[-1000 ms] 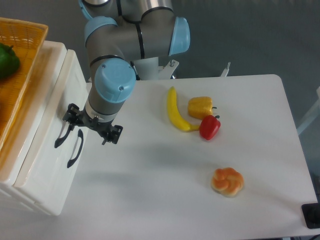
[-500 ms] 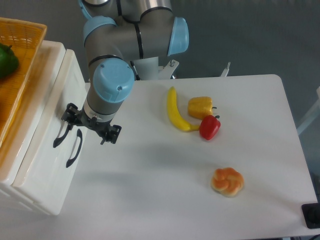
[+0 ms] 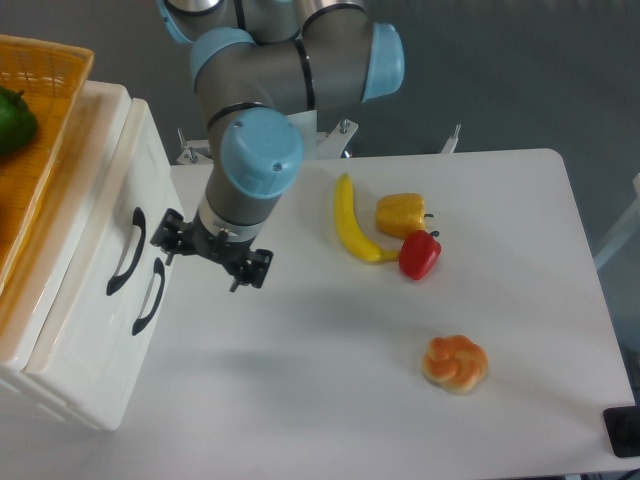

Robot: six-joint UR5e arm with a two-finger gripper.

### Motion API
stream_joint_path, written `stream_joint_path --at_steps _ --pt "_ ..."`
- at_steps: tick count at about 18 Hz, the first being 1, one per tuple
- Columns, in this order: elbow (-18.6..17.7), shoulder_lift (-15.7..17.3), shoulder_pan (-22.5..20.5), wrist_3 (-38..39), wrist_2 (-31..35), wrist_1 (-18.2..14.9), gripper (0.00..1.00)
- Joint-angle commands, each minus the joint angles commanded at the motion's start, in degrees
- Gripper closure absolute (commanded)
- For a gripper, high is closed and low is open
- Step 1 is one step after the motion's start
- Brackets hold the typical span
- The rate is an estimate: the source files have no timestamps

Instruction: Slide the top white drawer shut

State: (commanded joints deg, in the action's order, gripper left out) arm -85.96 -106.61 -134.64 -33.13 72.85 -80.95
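Now the gripper (image 3: 211,256) hangs just right of the cabinet (image 3: 75,330), apart from both handles, jaws open and holding nothing. Top drawer (image 3: 112,215) sits flush with the lower drawer (image 3: 105,340). Banana (image 3: 350,222) lies on the table (image 3: 330,380).

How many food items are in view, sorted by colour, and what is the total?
Yellow: 2, banana and yellow pepper
Red: 1, red pepper
Orange: 1, bread roll
Green: 1, green item in the wicker basket
Total: 5
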Motion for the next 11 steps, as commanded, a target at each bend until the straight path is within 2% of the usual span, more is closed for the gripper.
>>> stream_joint_path --at_steps 6,8,11 --pt "-0.4 0.3 -4.5 -12.4 10.1 -0.4 0.0" --pt "0.0 0.4 -6.5 -14.2 10.7 -0.4 0.0" --pt "0.3 0.6 -9.3 -22.4 11.1 -0.5 0.0"
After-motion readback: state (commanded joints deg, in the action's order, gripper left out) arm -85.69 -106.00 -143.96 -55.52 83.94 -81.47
